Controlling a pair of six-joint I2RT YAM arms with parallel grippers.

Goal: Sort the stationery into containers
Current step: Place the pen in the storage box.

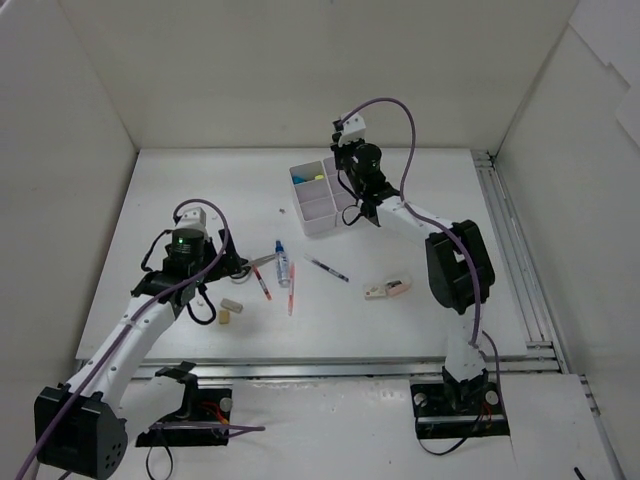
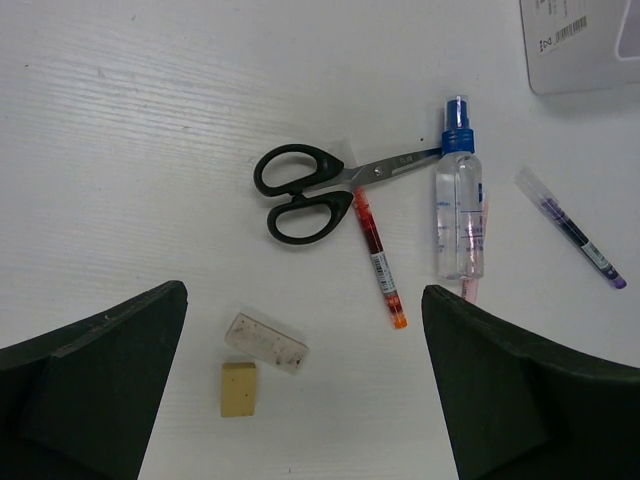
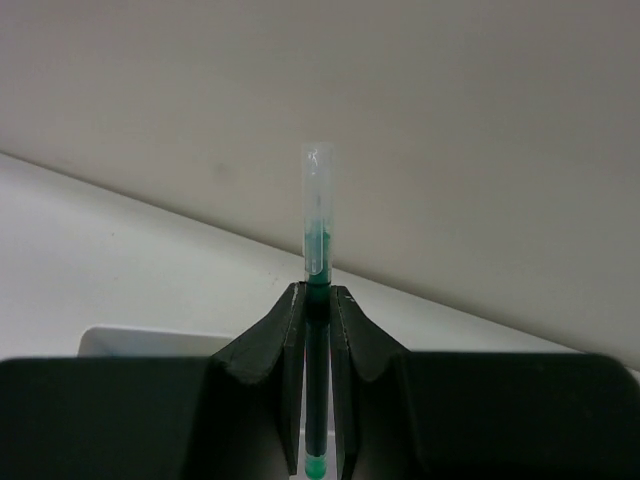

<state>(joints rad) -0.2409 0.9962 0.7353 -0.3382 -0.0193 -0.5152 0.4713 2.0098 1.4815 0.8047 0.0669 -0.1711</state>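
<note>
White organiser (image 1: 318, 222) holds a yellow item (image 1: 316, 178); right pincer (image 3: 318, 295) clamps green pen (image 3: 317, 240), left pincer (image 2: 305, 295) gapes.

A white plastic grid organiser (image 1: 312, 205) stands at the far middle of the white worktop (image 1: 180, 190), with a small yellow item (image 1: 315, 178) in one of its far compartments. Nearer, at mid-worktop, lies a blue-capped clear spray bottle (image 2: 459, 205). The black-handled scissors (image 2: 300, 190) lie just to its left, blade tips reaching its neck. A thin red pen (image 2: 378, 262) lies between them, touching a scissor handle. A thin pink pen (image 2: 478, 268) lies partly under the bottle's right side. A slim purple pen (image 2: 572, 230) lies further right, apart. Near-left, a white block eraser (image 2: 265, 342) and a beige block eraser (image 2: 239, 388) lie just beside each other. A pink-and-white eraser (image 1: 388, 289) lies well to the right. The right pincer (image 3: 317, 295), over the organiser's right side, grips a green-tipped highlighter (image 3: 317, 220).
</note>
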